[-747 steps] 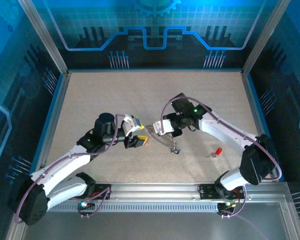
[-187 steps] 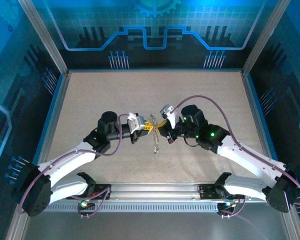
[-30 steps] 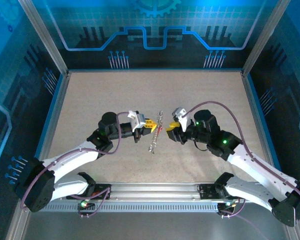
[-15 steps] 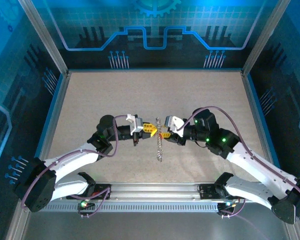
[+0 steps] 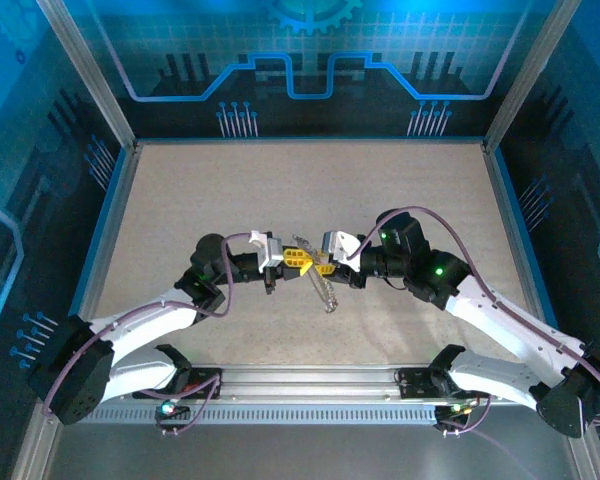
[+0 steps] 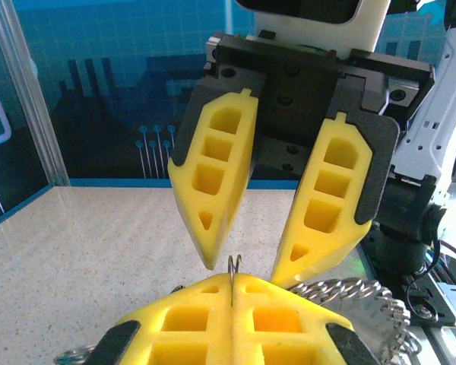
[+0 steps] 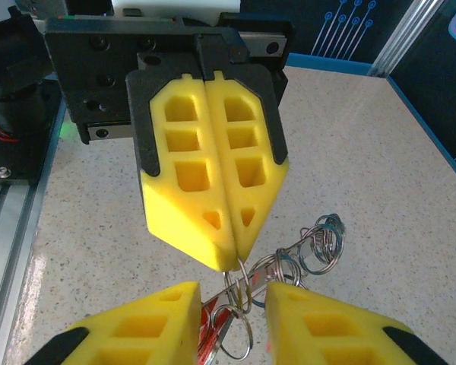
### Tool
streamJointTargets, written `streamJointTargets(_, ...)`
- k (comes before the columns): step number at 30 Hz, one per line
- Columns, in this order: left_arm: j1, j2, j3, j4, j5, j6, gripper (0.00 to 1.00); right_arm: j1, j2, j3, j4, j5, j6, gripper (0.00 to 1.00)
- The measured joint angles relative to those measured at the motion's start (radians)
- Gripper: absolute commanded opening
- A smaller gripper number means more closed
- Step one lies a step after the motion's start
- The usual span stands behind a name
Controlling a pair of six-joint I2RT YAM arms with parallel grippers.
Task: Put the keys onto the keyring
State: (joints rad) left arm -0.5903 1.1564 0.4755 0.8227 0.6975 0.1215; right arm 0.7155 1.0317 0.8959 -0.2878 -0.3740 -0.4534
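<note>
My left gripper (image 5: 300, 258) is shut on the thin wire of the keyring (image 6: 232, 266), which pokes up between its yellow fingertips (image 6: 205, 300). From that wire a bunch of small rings and keys (image 5: 326, 287) hangs down. Facing it tip to tip, my right gripper (image 5: 324, 264) is open, its fingers (image 7: 148, 327) on either side of the keyring (image 7: 242, 282) without touching it. A key with a red head (image 7: 211, 331) dangles between those fingers. More small rings (image 7: 319, 243) trail off to the right. The left gripper (image 7: 232, 258) points straight at the right wrist camera.
Both arms meet over the middle of the speckled table (image 5: 180, 190). Blue walls and metal posts (image 5: 90, 80) enclose it. A metal rail (image 5: 310, 385) runs along the near edge by the arm bases.
The right gripper has moved left to meet the left gripper's tips and now straddles the ring. Its jaws narrowed slightly. The hanging bunch swung a little.
</note>
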Motion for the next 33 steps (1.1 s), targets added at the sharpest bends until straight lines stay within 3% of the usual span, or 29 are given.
streamJointTargets(5,0.000,0.000,-0.015,0.041,0.000,-0.019,0.00,0.000,0.000,0.000,0.002,-0.002,0.004,0.26)
streamJointTargets(12,0.000,0.011,-0.033,0.132,0.013,-0.045,0.00,0.000,0.001,0.000,0.013,-0.012,0.031,0.14)
streamJointTargets(17,0.000,0.050,-0.047,0.214,0.025,-0.076,0.00,-0.003,0.005,0.000,0.009,-0.031,0.040,0.00)
streamJointTargets(22,0.000,0.066,-0.054,0.248,0.034,-0.096,0.00,-0.004,0.005,0.000,-0.007,-0.044,0.036,0.00)
streamJointTargets(24,0.000,0.067,-0.054,0.248,0.034,-0.097,0.15,-0.006,0.004,0.000,-0.009,-0.047,0.033,0.00)
streamJointTargets(28,-0.002,0.040,-0.053,0.172,0.027,-0.068,0.24,-0.005,0.004,0.000,-0.035,-0.050,0.022,0.00)
streamJointTargets(33,-0.002,-0.036,0.027,-0.149,0.021,0.044,0.27,-0.005,0.004,0.021,-0.123,-0.041,-0.011,0.00)
